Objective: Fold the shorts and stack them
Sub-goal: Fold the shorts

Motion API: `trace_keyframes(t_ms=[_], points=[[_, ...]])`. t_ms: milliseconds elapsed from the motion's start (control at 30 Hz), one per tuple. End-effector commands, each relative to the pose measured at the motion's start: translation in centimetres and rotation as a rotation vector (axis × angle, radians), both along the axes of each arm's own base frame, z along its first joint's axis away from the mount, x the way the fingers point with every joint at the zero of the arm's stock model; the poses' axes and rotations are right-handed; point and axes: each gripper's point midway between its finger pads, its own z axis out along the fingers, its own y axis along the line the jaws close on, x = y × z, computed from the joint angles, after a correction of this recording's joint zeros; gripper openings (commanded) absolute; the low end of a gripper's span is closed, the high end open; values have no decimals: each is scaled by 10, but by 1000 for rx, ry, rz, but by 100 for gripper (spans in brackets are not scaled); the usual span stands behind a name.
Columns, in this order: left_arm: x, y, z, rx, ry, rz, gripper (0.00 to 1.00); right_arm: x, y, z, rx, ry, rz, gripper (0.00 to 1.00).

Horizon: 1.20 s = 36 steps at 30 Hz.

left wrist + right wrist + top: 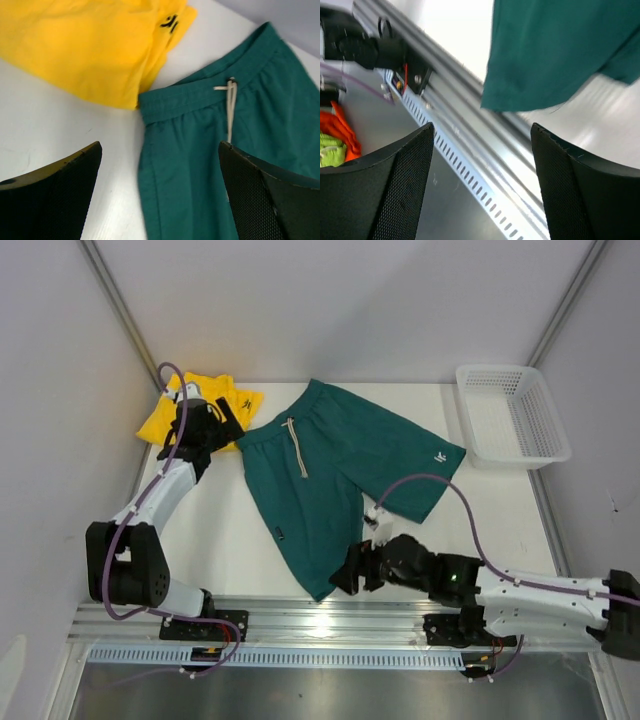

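The dark teal shorts (330, 470) lie spread flat mid-table, with the waistband and white drawstring at the far left and one leg hem (545, 55) reaching the near edge. The yellow shorts (160, 422) lie folded at the far left corner. My left gripper (228, 428) hovers open over the gap between the yellow shorts (85, 45) and the waistband corner of the teal shorts (200, 150), holding nothing (159, 150). My right gripper (340, 578) hovers beside the near leg hem. It is open and empty (481, 130), over the table's near edge, at the edge of the cloth.
A white mesh basket (512, 412) stands at the back right. An aluminium rail (300, 625) runs along the near table edge. Orange and green cloth (335, 137) lies below the table at the left. Slanted frame posts flank the back corners.
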Motion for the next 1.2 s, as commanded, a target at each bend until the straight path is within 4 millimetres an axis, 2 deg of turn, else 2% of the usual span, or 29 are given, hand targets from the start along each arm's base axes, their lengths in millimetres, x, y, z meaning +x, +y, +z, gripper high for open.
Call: trace_keyframes(t_ms=[0,33,133,167,200,233,267,300,367,500,700,767,833,867,900,1000,1100,1167], points=[[-6,9,2,-28,-11,29,99,-7,16,-9,22,-3,-110,79],[-8,10,-1,-32,-4,29,99,-13,21,-23,-19,2,-105,79],[-9,10,-8,-49,-1,29,99,-24,39,-31,-41,-13,-100,78],[-12,10,-16,-52,13,27,99,-28,46,-44,-79,-14,-88,78],[-11,10,-16,-57,6,24,99,-29,59,-37,-49,-20,-79,77],[-12,11,-21,-60,15,25,99,-30,64,-41,-64,-23,-73,77],[-12,11,-26,-61,24,25,99,-31,68,-57,-119,-22,-71,77],[-11,13,-27,-64,23,23,99,-30,76,-54,-133,-29,-81,77],[-12,18,-33,-71,37,31,99,-28,81,-71,-190,-36,-87,76],[-13,14,-33,-95,24,15,99,-25,98,-72,-127,-47,-106,74],[-14,12,-28,-105,1,6,99,-20,110,-72,-68,-58,-150,70],[-15,11,-29,-110,1,3,99,-18,110,-71,-56,-70,-179,64],[-15,10,-31,-114,7,0,99,-17,109,-69,-48,-87,-198,54],[-14,22,-31,-115,3,27,99,-15,107,-68,-47,-108,-223,49],[-14,21,-32,-120,2,29,99,-15,105,-68,-46,-117,-233,36],[-16,21,-35,-126,10,30,99,-16,103,-70,-37,-125,-250,15],[-13,16,-32,-145,-10,6,99,-19,96,-74,-54,-110,-266,2],[-14,14,-38,-159,-4,-2,99,-26,89,-73,-59,-106,-265,0]])
